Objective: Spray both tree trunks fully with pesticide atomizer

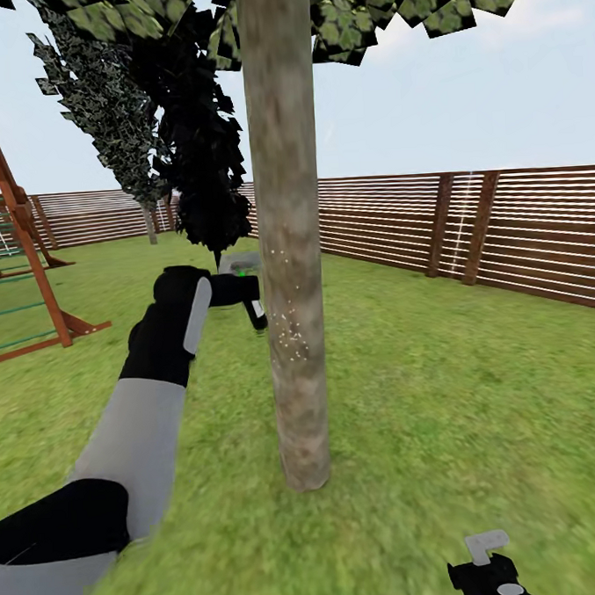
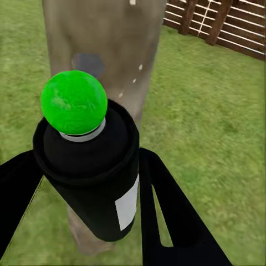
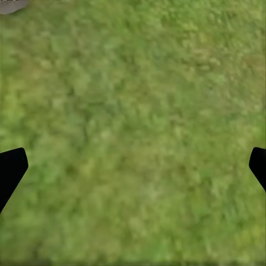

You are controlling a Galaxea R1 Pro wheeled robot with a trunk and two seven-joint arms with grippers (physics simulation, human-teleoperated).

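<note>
Black and round, the pesticide atomizer (image 2: 91, 177) has a shiny green ball top and a white label. Left gripper (image 2: 88, 183) pinches it, just beside the rough grey-brown tree trunk (image 1: 287, 245). Right gripper (image 3: 133, 166) hangs wide open over fuzzy grass (image 3: 133, 100).

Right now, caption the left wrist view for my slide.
Left gripper holding the green-topped pesticide atomizer up against the tree trunk.
</note>
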